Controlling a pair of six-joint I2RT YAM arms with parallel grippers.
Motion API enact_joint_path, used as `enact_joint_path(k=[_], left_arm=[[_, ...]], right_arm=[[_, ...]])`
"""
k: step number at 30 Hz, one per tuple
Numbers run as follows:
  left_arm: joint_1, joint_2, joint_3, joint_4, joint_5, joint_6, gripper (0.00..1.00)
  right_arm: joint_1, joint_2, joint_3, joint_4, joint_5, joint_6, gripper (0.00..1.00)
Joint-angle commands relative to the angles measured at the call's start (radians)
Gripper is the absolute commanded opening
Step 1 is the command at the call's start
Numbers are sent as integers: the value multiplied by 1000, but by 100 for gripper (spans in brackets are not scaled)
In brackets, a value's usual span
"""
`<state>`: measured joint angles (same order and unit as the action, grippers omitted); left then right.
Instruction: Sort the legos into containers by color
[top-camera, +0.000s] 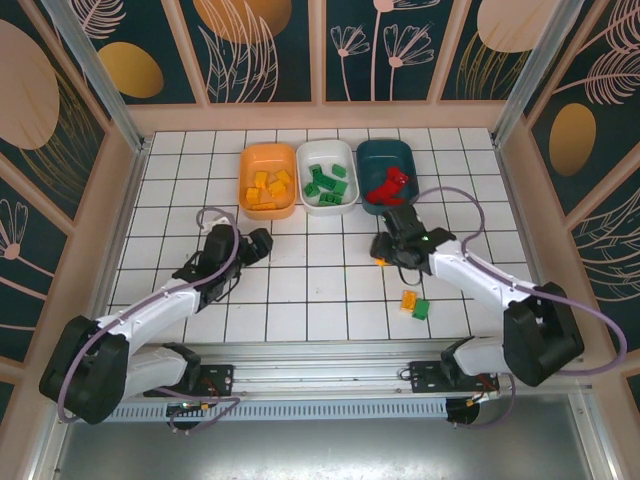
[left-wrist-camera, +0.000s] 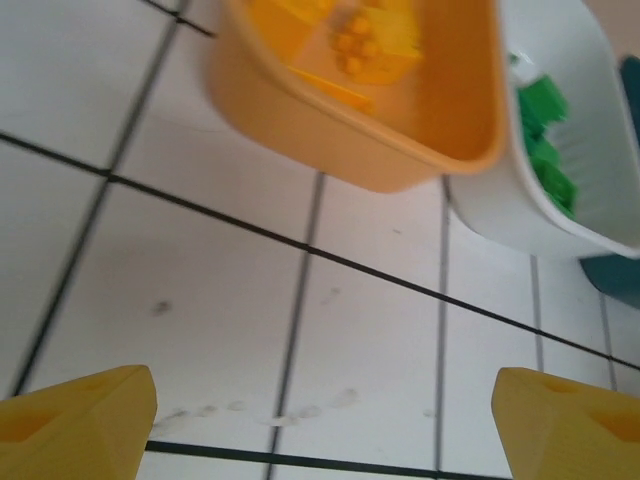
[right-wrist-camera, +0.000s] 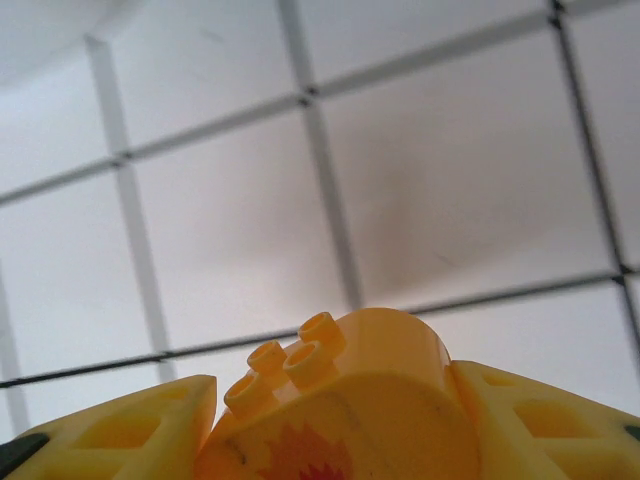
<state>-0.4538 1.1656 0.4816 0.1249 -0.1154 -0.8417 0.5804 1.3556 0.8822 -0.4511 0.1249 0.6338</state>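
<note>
Yellow-orange brick (right-wrist-camera: 345, 395) clamped in right gripper (top-camera: 383, 258) (left gripper (left-wrist-camera: 325, 420) gapes empty) over white gridded table (top-camera: 300, 292).

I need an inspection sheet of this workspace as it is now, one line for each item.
Surface: white tiled table, faint smudges.
Job's things: orange plastic tub holds yellow-orange bricks; white plastic tub, green bricks; dark teal plastic tub, red bricks; one orange brick and one green brick loose, side by side, right front.
Clutter: nothing seen.
Hands: left hand open, empty; right hand shut on rounded yellow-orange brick.
Cables: grey-purple cables loop along both arms.
Surroundings: teal floral wall panels.
</note>
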Motion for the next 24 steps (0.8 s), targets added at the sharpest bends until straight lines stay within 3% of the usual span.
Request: enact_joint_path(k=[1, 5, 10, 18, 24], left_arm=[[31, -77, -39, -12, -38, -62, 88], [94, -153, -72, -69, -78, -100, 92], [142, -176, -87, -143, -20, -86, 95], [146, -248, -150, -139, 34, -108, 96], [147, -238, -120, -140, 61, -94, 96]], right_arm=[[82, 95, 135, 112, 67, -18, 54], [137, 251, 308, 237, 39, -54, 54], [171, 520, 624, 278, -16, -165, 54], [164, 945, 1212, 64, -62, -232, 56], [157, 1164, 1582, -110, -92, -226, 67]])
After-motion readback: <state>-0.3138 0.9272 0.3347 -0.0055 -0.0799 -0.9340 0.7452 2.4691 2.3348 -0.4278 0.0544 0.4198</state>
